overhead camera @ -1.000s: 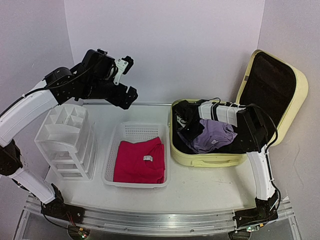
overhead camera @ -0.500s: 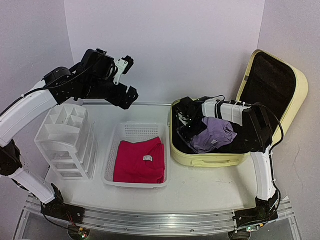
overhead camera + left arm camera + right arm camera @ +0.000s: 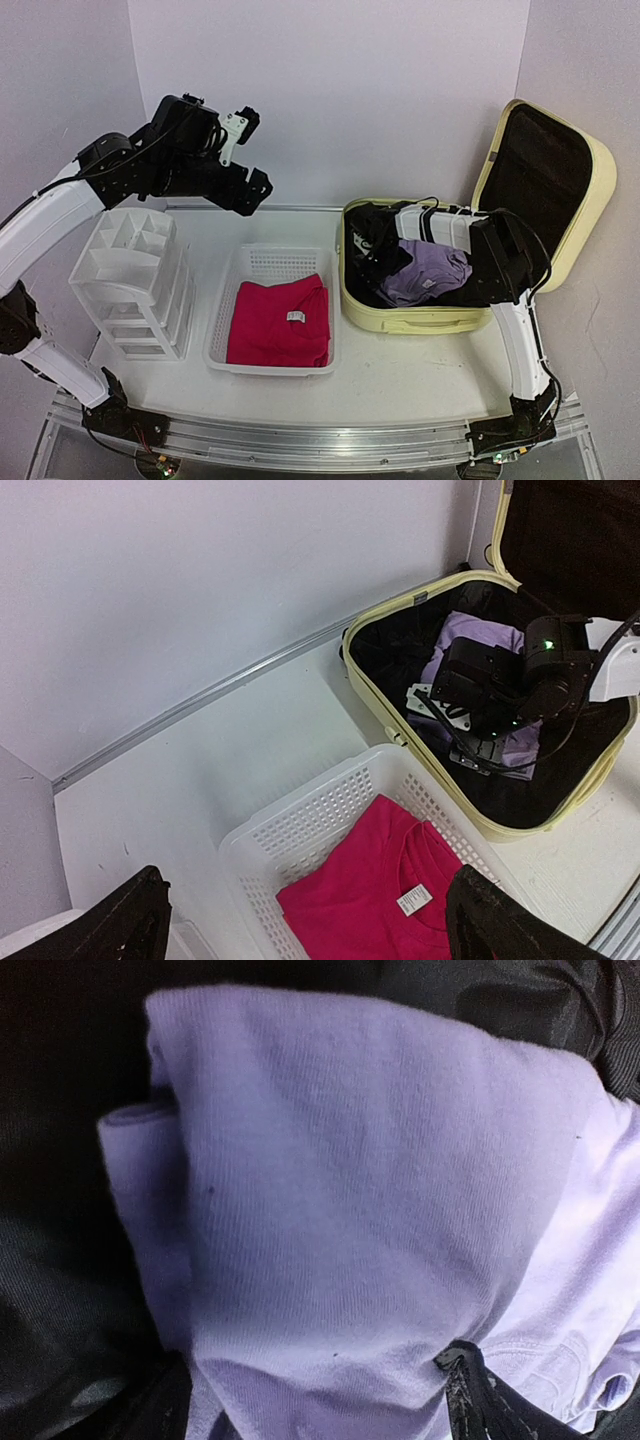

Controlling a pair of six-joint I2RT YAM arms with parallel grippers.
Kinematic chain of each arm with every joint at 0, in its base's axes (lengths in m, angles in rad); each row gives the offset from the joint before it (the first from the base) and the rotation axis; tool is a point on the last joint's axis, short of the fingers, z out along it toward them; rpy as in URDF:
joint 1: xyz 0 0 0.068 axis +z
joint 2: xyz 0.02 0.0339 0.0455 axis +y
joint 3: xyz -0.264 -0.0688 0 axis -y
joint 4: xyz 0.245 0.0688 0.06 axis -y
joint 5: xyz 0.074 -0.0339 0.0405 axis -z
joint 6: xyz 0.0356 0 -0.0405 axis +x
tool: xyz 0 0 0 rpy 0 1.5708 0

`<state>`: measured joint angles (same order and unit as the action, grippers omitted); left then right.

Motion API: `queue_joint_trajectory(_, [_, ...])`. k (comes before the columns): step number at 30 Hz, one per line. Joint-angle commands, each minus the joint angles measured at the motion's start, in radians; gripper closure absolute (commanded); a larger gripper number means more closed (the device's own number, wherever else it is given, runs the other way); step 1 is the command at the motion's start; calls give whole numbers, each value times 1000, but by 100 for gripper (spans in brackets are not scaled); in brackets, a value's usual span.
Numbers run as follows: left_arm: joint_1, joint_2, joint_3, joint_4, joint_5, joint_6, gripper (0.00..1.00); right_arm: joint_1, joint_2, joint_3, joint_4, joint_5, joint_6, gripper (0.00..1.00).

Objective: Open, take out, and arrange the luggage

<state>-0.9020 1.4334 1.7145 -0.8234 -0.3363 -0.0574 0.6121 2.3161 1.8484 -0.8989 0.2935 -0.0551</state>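
1. At the far left of the bench [image 3: 400, 385] stands the white drawer organizer [image 3: 130, 275], with its divided top tray facing up.
2. My left fingers [image 3: 125, 925] hang high over the back of the bench, above the gap between the organizer and the basket. They are spread about as wide as they go and hold nothing (my wrist view shows bare bench and the basket below them).
3. The white mesh basket [image 3: 272, 262] sits just right of the organizer, not touching it. 1 folded pink-red shirt [image 3: 280, 322] lies in its near half, with the white neck label facing up.
4. The luggage [image 3: 420, 320] rests on the right side of the bench, just beside the basket. Its pale yellow shell is open, and the lid [image 3: 545, 165] stands tilted back to the right, showing black lining.
5. In the lower shell a folded lilac shirt [image 3: 350, 1190] lies on the black lining.
6. My right fingers [image 3: 462, 1385] reach down into the shell, low over the lilac shirt. They are spread wide, with 1 tip on each side of a fold of the cloth, and they are not clamped on it.
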Motion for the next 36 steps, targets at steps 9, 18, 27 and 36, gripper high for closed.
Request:
queue_joint_trajectory(9, [5, -36, 12, 2, -6, -42, 4, 3, -144, -14, 23, -64, -41, 12])
queue_joint_trajectory(18, [5, -24, 32, -1, 13, -32, 4, 3, -44, 21, 37, -48, -6, 13])
queue_joint_trajectory(27, [5, -31, 30, -7, 5, -40, 4, 3, 24, 11, 66, -53, -6, 11])
queue_joint_trajectory(36, [5, -41, 17, -11, -6, -52, 4, -12, -18, -99, 117, 32, 9, 23])
